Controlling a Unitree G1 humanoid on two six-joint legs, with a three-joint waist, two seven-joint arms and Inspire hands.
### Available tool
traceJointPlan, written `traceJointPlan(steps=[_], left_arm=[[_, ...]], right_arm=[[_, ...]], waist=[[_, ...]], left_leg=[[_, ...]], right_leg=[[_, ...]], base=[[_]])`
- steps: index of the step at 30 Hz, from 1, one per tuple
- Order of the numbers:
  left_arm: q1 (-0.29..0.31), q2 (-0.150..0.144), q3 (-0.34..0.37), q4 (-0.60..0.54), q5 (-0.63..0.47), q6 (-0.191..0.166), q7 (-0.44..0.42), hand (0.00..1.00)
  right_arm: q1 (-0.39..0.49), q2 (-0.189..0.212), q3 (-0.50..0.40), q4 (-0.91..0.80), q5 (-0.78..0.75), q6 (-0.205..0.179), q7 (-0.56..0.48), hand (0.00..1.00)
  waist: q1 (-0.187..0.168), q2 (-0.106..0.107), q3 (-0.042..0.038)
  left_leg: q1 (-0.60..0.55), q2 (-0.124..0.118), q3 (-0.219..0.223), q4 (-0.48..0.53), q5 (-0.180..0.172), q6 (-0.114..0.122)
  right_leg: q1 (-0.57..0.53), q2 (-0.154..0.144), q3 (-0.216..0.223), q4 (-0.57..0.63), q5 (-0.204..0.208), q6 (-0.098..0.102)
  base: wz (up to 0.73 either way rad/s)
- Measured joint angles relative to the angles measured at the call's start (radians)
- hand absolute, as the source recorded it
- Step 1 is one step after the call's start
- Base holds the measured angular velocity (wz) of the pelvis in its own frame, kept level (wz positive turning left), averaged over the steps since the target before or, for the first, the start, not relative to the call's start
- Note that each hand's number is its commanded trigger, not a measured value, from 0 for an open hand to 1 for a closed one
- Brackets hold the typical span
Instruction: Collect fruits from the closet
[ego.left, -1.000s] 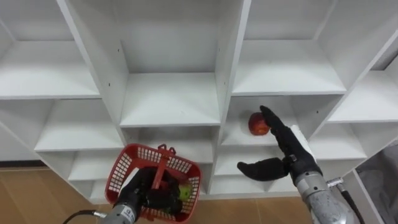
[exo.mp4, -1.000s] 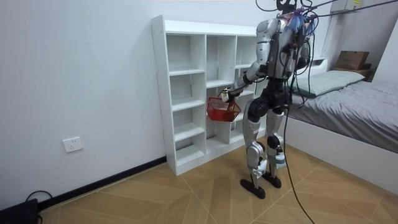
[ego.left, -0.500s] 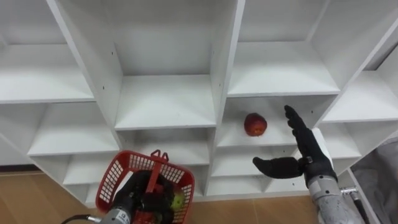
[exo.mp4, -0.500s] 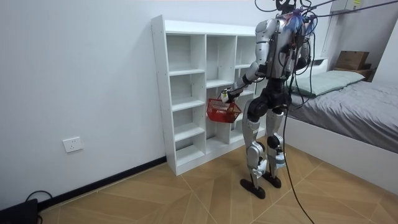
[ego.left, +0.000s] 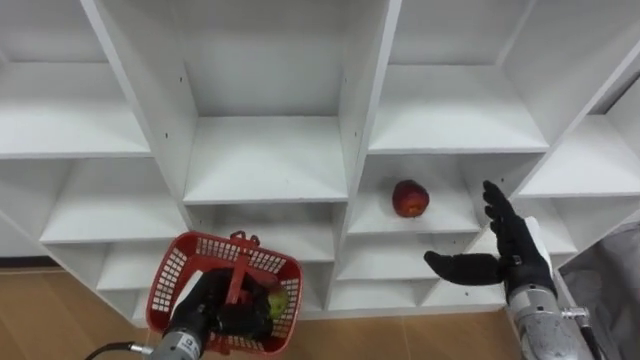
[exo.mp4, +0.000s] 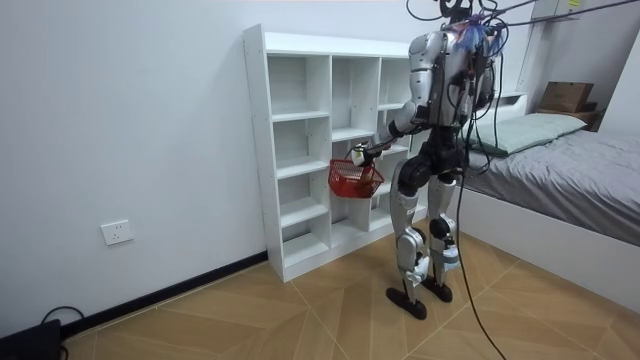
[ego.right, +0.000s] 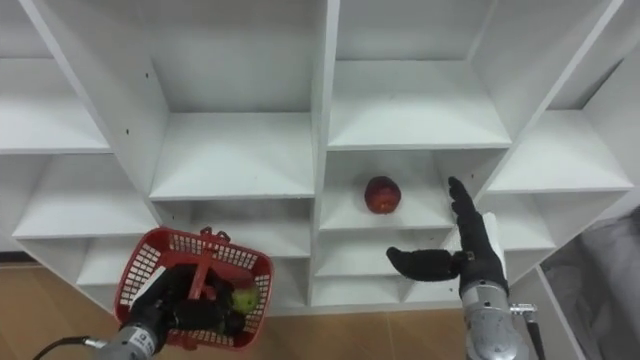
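Hovering near apple — right hand flat; left hand grips basket.

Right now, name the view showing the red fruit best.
Right eye view: the red fruit sits whole near mid-picture, clear of the right hand. Left eye view shows it whole too; room view, too small to tell.

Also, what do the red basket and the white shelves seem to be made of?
The basket looks like moulded plastic: glossy red, with thin lattice walls. The shelves look like white laminated board, smooth and matt, with small peg holes in the uprights; the core under the white surface cannot be seen.
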Motion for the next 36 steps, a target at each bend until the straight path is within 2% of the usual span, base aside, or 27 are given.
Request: traceJointPlan(steps=[3, 7, 11, 15, 18, 21, 25, 27, 33, 36], left_arm=[[0.0, -0.001, 0.0, -0.003, 0.001, 0.0, -0.003, 1.0], [-0.002, -0.001, 0.0, -0.003, 0.001, 0.0, -0.005, 1.0], [-0.008, 0.001, 0.001, 0.006, -0.002, 0.0, -0.004, 1.0], [-0.022, 0.014, -0.002, 0.025, -0.002, 0.0, -0.008, 1.0], [-0.04, 0.014, -0.004, 0.056, -0.001, 0.001, -0.013, 1.0], [-0.064, 0.014, -0.016, 0.085, -0.001, 0.004, -0.031, 1.0], [-0.078, 0.014, -0.021, 0.101, -0.002, 0.005, -0.052, 1.0], [-0.086, 0.014, -0.021, 0.118, -0.002, 0.009, -0.057, 1.0], [-0.09, 0.013, -0.021, 0.15, -0.001, 0.01, -0.061, 1.0], [-0.107, 0.013, -0.021, 0.161, -0.001, 0.01, -0.062, 1.0]], right_arm=[[-0.036, -0.003, 0.0, 0.046, 0.026, 0.0, 0.003, 0.0], [-0.079, -0.019, 0.001, 0.07, 0.02, 0.0, 0.004, 0.0], [-0.209, -0.057, 0.002, 0.239, 0.049, -0.001, 0.002, 0.0], [-0.31, -0.067, 0.003, 0.293, 0.064, -0.001, 0.0, 0.0], [-0.348, -0.073, 0.006, 0.316, 0.059, -0.001, 0.001, 0.0], [-0.388, -0.082, 0.01, 0.39, 0.058, 0.0, 0.002, 0.0], [-0.425, -0.086, 0.014, 0.453, 0.057, 0.01, 0.001, 0.0], [-0.427, -0.091, 0.015, 0.455, 0.056, 0.01, -0.004, 0.0], [-0.458, -0.113, 0.015, 0.457, 0.055, 0.008, -0.01, 0.0], [-0.479, -0.122, 0.015, 0.457, 0.055, 0.007, -0.026, 0.0]], waist=[[0.003, -0.005, -0.0046], [0.017, -0.005, -0.0047], [0.023, -0.012, -0.0043], [0.024, -0.018, -0.0025], [0.03, -0.023, 0.0017], [0.055, -0.022, 0.0036], [0.086, -0.012, 0.0108], [0.098, -0.007, 0.014], [0.11, -0.002, 0.0176], [0.114, 0.004, 0.022]], left_leg=[[-0.021, -0.001, -0.006, 0.003, 0.0, 0.0], [-0.048, -0.001, -0.01, 0.007, 0.001, 0.0], [-0.082, -0.003, -0.034, 0.026, 0.001, 0.001], [-0.148, 0.001, -0.054, 0.065, 0.001, 0.0], [-0.182, 0.001, -0.068, 0.095, 0.001, 0.0], [-0.216, -0.002, -0.087, 0.112, 0.0, 0.001], [-0.279, -0.003, -0.096, 0.152, 0.001, 0.004], [-0.323, -0.004, -0.111, 0.179, 0.002, 0.006], [-0.386, -0.006, -0.119, 0.201, 0.007, 0.011], [-0.419, -0.006, -0.119, 0.213, 0.008, 0.012]], right_leg=[[-0.015, -0.002, -0.015, 0.003, 0.0, 0.0], [-0.042, -0.004, -0.028, 0.014, 0.0, 0.0], [-0.062, -0.009, -0.057, 0.02, 0.0, 0.0], [-0.113, -0.011, -0.085, 0.05, 0.0, 0.0], [-0.128, -0.013, -0.099, 0.056, 0.0, 0.0], [-0.16, -0.017, -0.112, 0.076, -0.003, -0.004], [-0.219, -0.022, -0.117, 0.113, -0.005, -0.008], [-0.252, -0.026, -0.135, 0.133, -0.007, -0.011], [-0.308, -0.031, -0.147, 0.153, -0.01, -0.014], [-0.34, -0.033, -0.148, 0.157, -0.01, -0.014]], base=[[0.07], [0.02], [0.18], [0.16], [0.17], [0.13], [0.05], [0.17], [0.08], [0.0]])
